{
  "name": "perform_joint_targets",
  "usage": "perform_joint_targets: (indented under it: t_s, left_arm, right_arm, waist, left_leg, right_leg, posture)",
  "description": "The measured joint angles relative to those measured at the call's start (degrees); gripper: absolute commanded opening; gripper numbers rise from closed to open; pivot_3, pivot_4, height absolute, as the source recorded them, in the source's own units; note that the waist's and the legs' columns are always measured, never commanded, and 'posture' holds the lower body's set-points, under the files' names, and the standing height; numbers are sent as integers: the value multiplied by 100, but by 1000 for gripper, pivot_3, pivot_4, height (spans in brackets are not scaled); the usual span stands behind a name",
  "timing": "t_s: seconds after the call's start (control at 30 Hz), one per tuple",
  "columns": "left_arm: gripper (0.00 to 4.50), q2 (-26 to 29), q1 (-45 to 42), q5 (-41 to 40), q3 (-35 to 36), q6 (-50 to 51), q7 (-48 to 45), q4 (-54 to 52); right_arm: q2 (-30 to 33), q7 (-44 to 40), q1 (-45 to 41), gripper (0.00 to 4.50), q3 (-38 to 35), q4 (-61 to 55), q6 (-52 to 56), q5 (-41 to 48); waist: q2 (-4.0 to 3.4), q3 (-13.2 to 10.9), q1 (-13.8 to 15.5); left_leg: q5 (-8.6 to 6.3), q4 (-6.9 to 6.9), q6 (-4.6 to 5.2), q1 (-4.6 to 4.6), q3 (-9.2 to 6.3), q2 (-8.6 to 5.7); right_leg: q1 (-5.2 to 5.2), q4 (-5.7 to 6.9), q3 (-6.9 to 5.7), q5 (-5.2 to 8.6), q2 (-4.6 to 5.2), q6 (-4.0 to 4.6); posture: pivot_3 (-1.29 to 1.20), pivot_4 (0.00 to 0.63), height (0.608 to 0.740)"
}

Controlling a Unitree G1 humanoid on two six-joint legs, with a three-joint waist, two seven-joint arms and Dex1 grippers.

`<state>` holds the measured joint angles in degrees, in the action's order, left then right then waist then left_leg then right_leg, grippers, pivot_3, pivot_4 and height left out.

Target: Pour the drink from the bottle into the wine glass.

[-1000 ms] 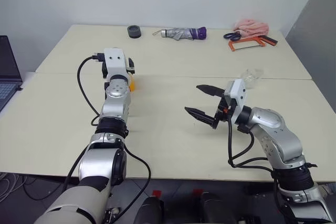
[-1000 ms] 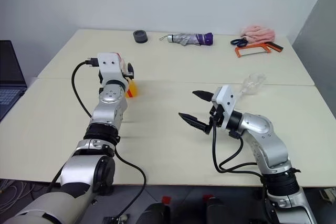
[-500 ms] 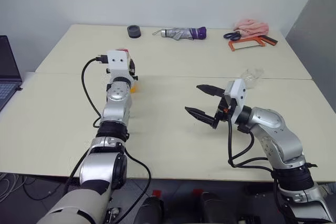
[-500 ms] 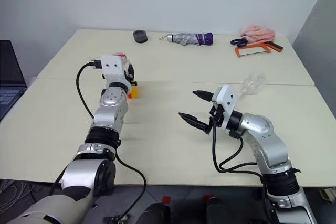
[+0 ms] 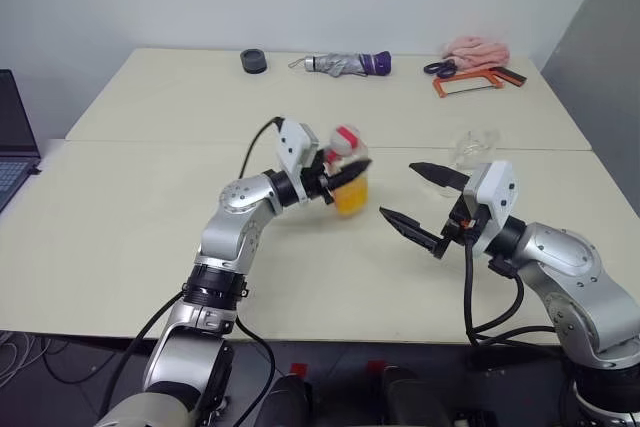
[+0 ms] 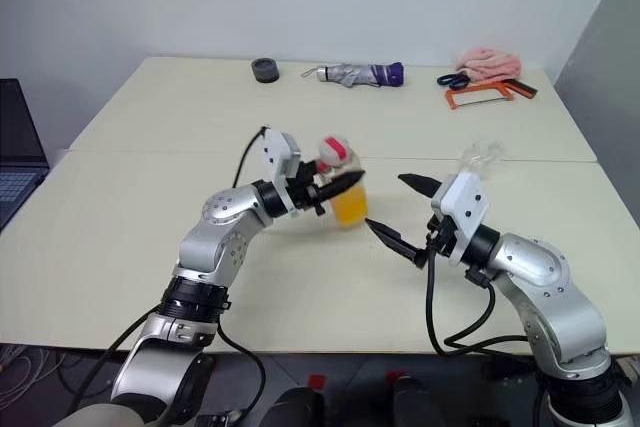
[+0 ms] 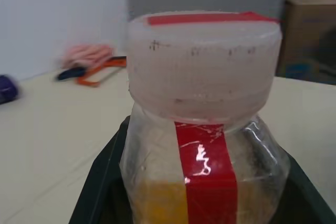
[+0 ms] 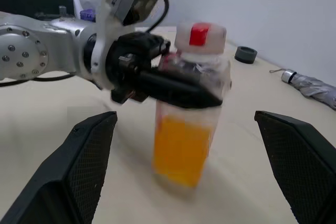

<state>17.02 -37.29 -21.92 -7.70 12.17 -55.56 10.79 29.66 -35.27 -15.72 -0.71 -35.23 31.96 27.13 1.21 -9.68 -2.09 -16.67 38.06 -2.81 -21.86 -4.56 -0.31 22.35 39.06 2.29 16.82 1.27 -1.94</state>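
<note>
Now we hold bottle (image 5: 350, 175) upright in left tool (image 5: 345, 173), clamped below cap (image 7: 203, 64), lifted mid-table (image 5: 150, 207) so drink (image 8: 181, 150) stays in. Right tool (image 5: 427, 206) gapes wide facing it, likely to take cap. Wine glass (image 5: 474, 147) waits behind right arm.

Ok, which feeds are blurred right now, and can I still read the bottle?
Left wrist view: the bottle is sharp, the background soft. Right wrist view: the bottle's base and the left gripper holding it are smeared, but the drink reads clearly. Left eye view: evenly lit, the wine glass faint against the table.
</note>
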Motion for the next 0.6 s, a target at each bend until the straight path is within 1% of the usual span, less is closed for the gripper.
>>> perform_joint_targets:
  t_s: [0.1, 0.2, 0.47, 0.6]
  left_arm:
    - [1851, 163, -1, -15, -332, 79, -756, 2]
    - [1850, 234, -51, 23, -433, 61, -1182, 69]
    - [1850, 158, -298, 194, -417, -276, -1326, 523]
    - [1850, 111, -300, 276, -417, -396, -1355, 574]
  right_arm:
    - [-195, 307, -414, 4500, 86, -48, 531, 258]
    - [-310, 468, -627, 4500, 273, -24, 817, 303]
    - [-330, 541, -758, 4500, 601, 71, 907, 223]
    - [-507, 607, -795, 4500, 654, 237, 889, 143]
  waist:
    - [-1, 0, -2]
    - [-1, 0, 19]
    - [-1, 0, 27]
    - [-1, 0, 26]
  left_leg:
    - [-2, 0, 4, 1, -7, 1]
    - [-3, 3, 7, -2, -6, -1]
    - [-7, 3, 14, -4, -6, -3]
    - [-7, 3, 15, -4, -6, -2]
  right_leg:
    - [-1, 2, -4, 0, -4, 0]
    - [-1, 1, -4, 0, -2, 1]
    - [-1, -1, -4, 0, 5, 0]
    - [0, 0, -4, 0, 4, 0]
  posture:
    - [0, 150, 740]
    - [0, 150, 740]
    - [0, 150, 740]
    - [0, 150, 740]
